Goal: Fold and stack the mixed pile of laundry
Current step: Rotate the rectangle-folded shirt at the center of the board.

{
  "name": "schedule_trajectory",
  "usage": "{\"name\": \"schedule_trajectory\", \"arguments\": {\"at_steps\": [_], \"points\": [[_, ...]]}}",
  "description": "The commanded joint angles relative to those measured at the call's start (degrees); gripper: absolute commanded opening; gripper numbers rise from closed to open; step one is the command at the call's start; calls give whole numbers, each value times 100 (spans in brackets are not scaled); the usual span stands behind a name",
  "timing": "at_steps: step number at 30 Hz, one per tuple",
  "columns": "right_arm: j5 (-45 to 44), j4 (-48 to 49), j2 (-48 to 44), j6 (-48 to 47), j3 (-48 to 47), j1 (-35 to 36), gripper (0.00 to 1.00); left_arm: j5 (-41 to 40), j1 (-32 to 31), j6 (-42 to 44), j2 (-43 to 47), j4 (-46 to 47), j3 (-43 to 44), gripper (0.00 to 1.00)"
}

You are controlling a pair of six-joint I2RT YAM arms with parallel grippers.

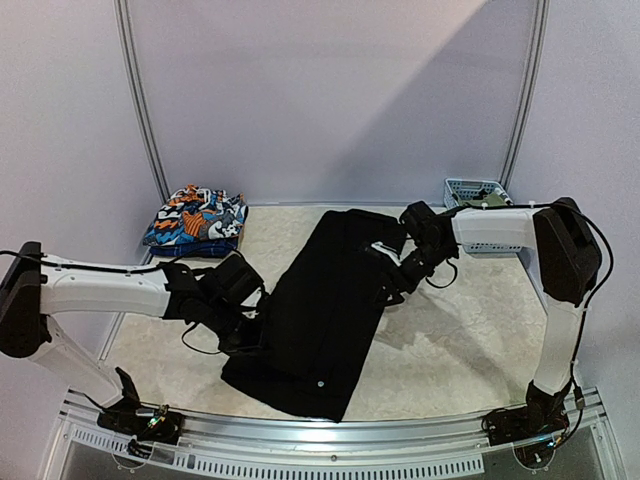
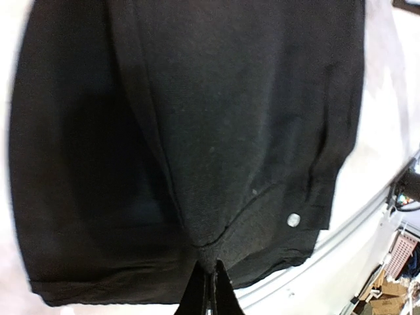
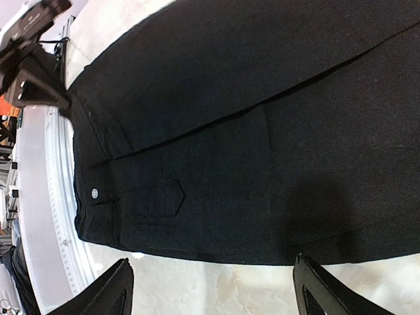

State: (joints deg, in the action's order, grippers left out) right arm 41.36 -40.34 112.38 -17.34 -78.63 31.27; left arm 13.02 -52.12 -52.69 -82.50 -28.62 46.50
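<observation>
Starting at the bottom of the top view: the black trousers (image 1: 325, 310) lie flat on the pale table (image 1: 450, 350). They run on a diagonal, with the waistband end near the bottom centre by the metal rail (image 1: 400, 430) and the legs reaching up toward the middle of the frame. There's a small silver button (image 1: 320, 383) near the waist end.

The left gripper (image 1: 243, 338) comes in from the left side of the frame and sits right on the trousers' left edge. In its wrist view the fingers (image 2: 220, 295) are pressed tight together at the bottom centre, and the black cloth bunches into a fold right at the tips, so it's pinching the trousers.

A bit further up and right of centre, the right gripper (image 1: 390, 285) is at the trousers' right edge. Its wrist view shows the two fingers (image 3: 111, 289) spread wide in the bottom corners, with the hem just above them and bare table between. It's gaping open and has hold of nothing.

At the back, a folded orange-blue-white print piece (image 1: 195, 220) sits in the upper left, well apart from the trousers. A light-blue basket (image 1: 470, 188) sits in the upper right behind the right arm.
</observation>
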Motion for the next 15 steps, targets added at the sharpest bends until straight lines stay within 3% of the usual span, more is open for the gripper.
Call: {"name": "schedule_trajectory", "arguments": {"at_steps": [1,8,15], "points": [[135,-148,144,-118,-73,88,84,-18,373,356,54,-273,-135,0],[152,-159,159,-155,-56,90,84,74,799,822,-280,-367,-33,1],[131,-269,140,-196,-65,99,84,238,828,1080,-630,-658,180,12]]}}
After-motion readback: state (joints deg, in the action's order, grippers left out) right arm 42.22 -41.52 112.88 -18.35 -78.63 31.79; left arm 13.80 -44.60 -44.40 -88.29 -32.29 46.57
